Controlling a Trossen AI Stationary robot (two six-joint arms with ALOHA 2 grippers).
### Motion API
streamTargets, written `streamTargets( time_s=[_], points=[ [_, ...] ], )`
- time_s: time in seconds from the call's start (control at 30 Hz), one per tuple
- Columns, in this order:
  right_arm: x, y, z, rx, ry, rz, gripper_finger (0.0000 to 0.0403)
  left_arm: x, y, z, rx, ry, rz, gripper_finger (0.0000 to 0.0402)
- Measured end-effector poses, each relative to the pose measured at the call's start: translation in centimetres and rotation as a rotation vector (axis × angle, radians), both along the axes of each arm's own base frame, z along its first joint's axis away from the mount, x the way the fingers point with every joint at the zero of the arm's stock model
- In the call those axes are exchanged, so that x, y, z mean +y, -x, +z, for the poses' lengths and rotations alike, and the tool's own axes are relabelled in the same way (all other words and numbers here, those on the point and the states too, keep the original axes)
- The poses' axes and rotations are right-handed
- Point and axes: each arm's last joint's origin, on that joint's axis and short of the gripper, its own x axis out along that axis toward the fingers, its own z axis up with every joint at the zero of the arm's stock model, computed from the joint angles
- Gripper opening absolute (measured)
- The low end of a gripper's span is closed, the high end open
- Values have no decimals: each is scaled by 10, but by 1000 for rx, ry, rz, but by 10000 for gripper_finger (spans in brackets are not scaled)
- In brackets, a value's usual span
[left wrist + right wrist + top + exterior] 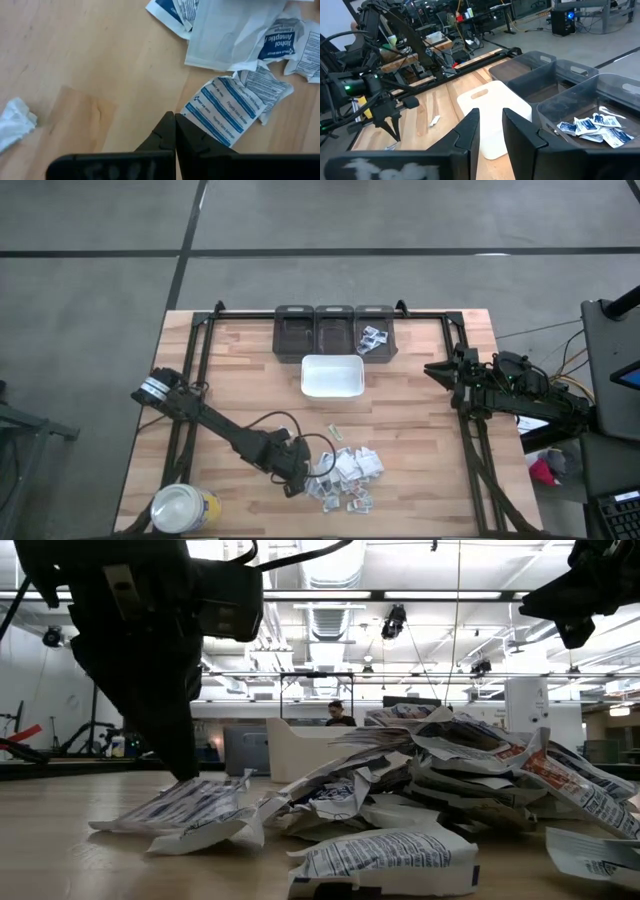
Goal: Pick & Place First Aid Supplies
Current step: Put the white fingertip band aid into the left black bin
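The left hand (297,477) sat low on the bench (240,380) at about seven o'clock, its two fingers pressed together with nothing visible between them. Their tips rested at the nine o'clock edge of the heap of first aid supplies (345,475), just touching the corner of a blue-striped packet (220,112) that lay flat on the wood.

The main risk was a dry grab: with the fingers already together beside the packet rather than astride it, lifting from here would likely bring up nothing. Dragging the closed tips sideways could shove the flat sachet under its neighbours or scatter the loose pile toward the bench edge. If the fingers parted and pressed down again, the thin paper could slip out or two overlapping packets could come up together.

A few packets already lay in the rightmost grey bin (374,332) at twelve o'clock, behind the white tray (332,377).

The right hand (437,369) waited at three o'clock, raised clear of the wood, its fingers standing a little apart around nothing. It posed little threat unless both arms converged over the bins.
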Motion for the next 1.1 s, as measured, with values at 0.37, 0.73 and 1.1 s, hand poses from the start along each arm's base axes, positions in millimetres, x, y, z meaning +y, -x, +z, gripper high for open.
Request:
streamTargets(
  time_s=[0.37,0.73,1.1],
  points=[
    [0,0,0,0,0,0,73,9,-4,0,-20,-75,-32,0],
    [0,0,0,0,0,0,84,16,-3,-7,5,-77,-15,0],
    [0,0,0,2,7,1,70,19,-3,-9,14,-66,-7,0]
  ],
)
